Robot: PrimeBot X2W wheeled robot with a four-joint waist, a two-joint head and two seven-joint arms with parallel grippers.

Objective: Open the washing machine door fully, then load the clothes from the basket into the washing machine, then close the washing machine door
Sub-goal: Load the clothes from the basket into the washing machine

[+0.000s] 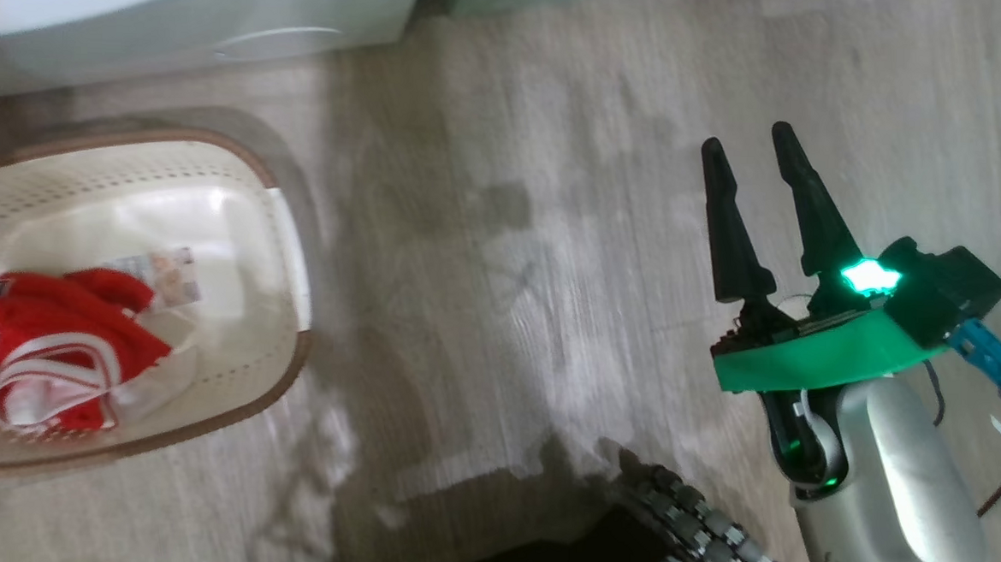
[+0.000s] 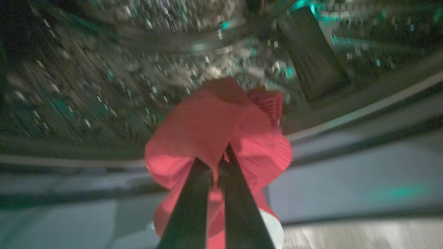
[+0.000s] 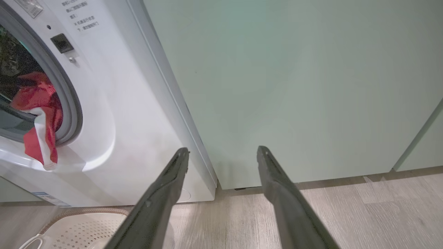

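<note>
Red garment [image 2: 214,121], bunched and pinched between the closed fingers of the left gripper [image 2: 218,155], with the washing machine's perforated steel drum [image 2: 86,86] just beyond the fingertips. The right gripper [image 1: 748,135] is spread wide above the wood-look floor [image 1: 516,145]. Well to its left, the basket [image 1: 292,244] contains a second red garment [image 1: 61,326].

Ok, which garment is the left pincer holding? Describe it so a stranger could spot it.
Find the white washing machine beside the pale green cabinet. At its round opening a red garment hangs over the grey gasket. Unlike the other red garment in the cream basket, the left pincer grips it.
</note>
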